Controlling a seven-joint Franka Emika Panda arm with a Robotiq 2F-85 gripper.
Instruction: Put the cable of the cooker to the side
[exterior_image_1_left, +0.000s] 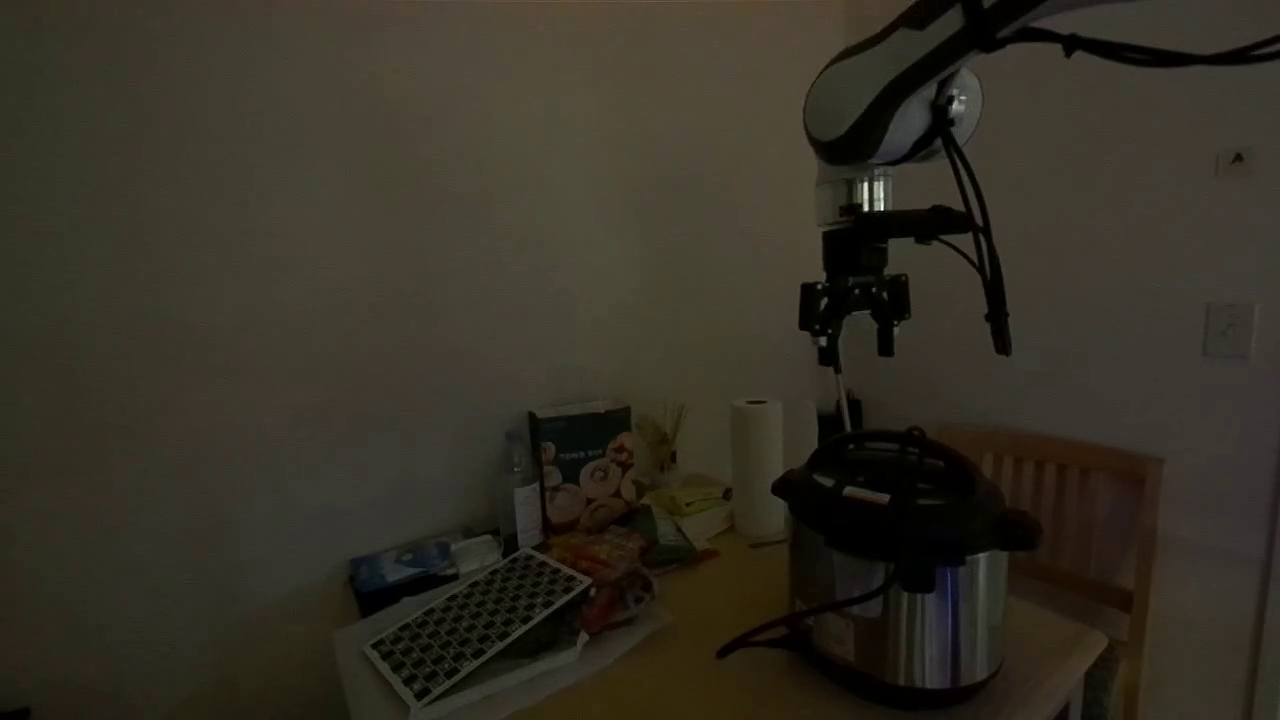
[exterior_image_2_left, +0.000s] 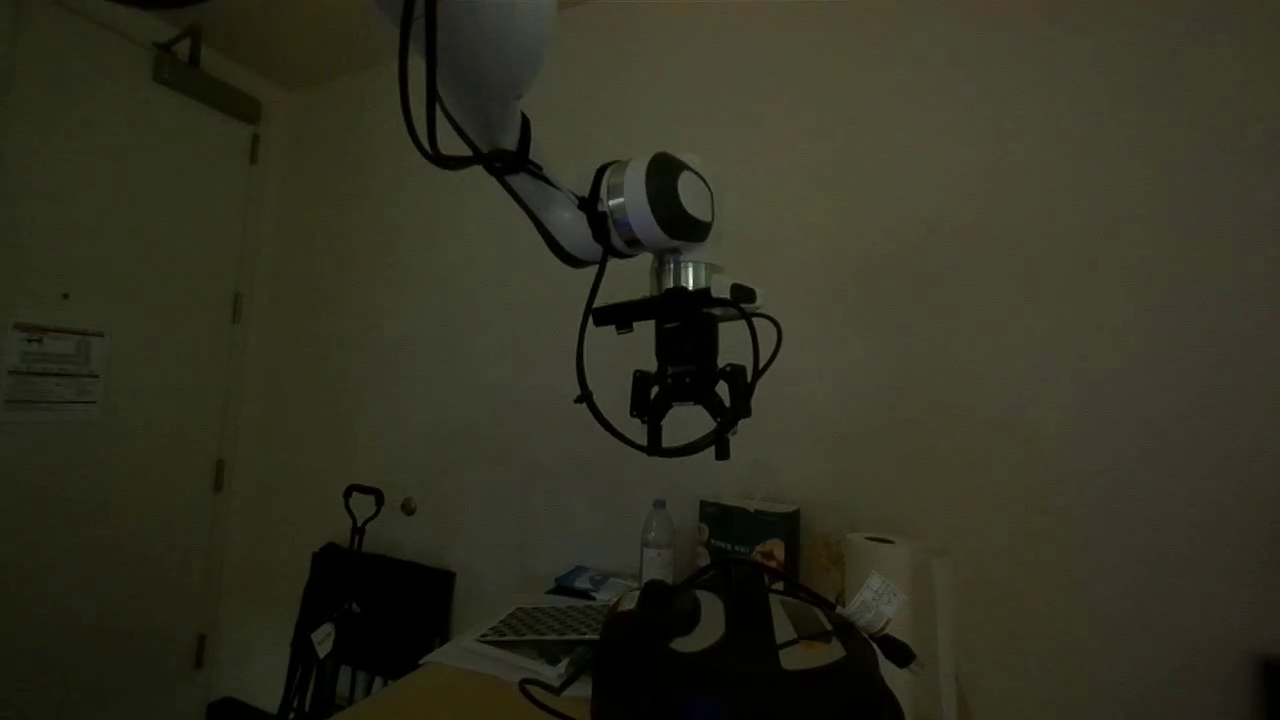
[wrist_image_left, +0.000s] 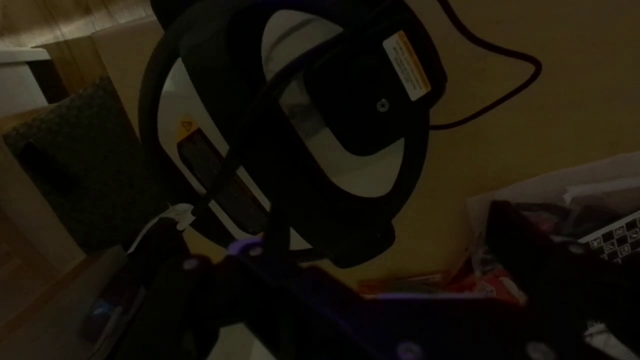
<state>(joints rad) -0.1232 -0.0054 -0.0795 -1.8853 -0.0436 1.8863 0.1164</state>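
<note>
While hanging over the bench (exterior_image_1_left: 720, 600) and a steel-sided electric pressure cooker (exterior_image_1_left: 940, 620), with jaws spread and nothing between them, looks down on a lid handle (wrist_image_left: 280, 165) crossed by a black power cord (wrist_image_left: 231, 161). Best pinched square-on near the white tag (exterior_image_2_left: 875, 603), lifted clear of the handle before swinging sideways, then lowered slowly beside the cooker, with the plug (exterior_image_2_left: 897, 652) kept from snagging.

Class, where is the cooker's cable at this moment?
In the wrist view, the cable drapes across the lid and loops past its right edge; in an exterior view, its plug shows at the lid's right, in front of the paper roll.
</note>
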